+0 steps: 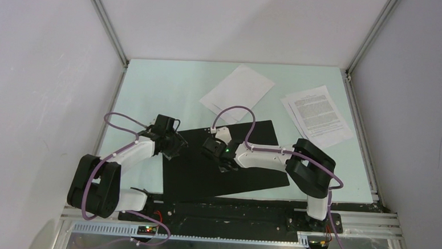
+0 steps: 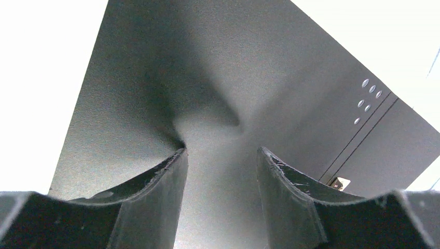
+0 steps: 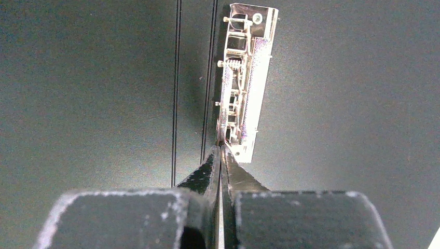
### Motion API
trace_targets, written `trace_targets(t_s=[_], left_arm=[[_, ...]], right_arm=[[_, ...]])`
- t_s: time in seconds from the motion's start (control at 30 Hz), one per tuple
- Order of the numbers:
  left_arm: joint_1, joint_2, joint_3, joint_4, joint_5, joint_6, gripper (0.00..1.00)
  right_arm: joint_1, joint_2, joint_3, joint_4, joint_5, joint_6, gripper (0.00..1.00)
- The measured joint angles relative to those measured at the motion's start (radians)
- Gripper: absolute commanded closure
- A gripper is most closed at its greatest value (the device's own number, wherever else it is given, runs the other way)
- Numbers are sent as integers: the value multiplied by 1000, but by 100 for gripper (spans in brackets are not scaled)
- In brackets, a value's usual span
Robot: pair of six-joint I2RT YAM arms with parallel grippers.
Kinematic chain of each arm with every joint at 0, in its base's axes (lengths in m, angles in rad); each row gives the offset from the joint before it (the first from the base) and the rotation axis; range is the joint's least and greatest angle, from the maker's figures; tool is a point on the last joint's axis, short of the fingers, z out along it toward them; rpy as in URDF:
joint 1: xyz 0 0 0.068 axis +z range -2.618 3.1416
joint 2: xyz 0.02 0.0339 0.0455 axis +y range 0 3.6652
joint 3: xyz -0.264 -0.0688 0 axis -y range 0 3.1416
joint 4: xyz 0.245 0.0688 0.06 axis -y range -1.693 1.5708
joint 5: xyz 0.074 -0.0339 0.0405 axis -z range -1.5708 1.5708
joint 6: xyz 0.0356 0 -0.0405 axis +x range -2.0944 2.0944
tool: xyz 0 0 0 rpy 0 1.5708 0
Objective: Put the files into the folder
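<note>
While the top view shows the whole desk [image 1: 157,92], only the wrist views show the fingers up close. From above, the folder [image 1: 250,180] lies open and flat, black side up, under the left pincer [image 1: 174,148] and the right pincer [image 1: 215,144]. The blank files [image 1: 237,93] lie just past the right pincer, and the printed files [image 1: 317,115] lie far off to its right.

The left pincer's fingers [image 2: 161,179] are apart, low over the black folder. The right pincer's fingers [image 3: 205,174] are pressed together, with the tips at the near end of a shiny metal clip [image 3: 244,83].

The left arm bends in from the left. The right arm folds at the elbow and reaches left across the folder.
</note>
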Motion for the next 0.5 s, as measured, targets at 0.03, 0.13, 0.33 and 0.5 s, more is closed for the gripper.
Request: trace_targets(t_s=[0.03,0.13,0.33,0.5], left_arm=[[0,0,0,0,0,0,41],[1,2,2,-1,1,0,41],[5,9,9,-8,8,0,41],[7,12,11,-11,10,0,41]], right_arm=[[0,-2,-3,2,0,2,100],[0,-6,-11,6,2,7,100],[-2,-11,-19,9,8,29,100],[-2,-13,-21,9,10,37,100]])
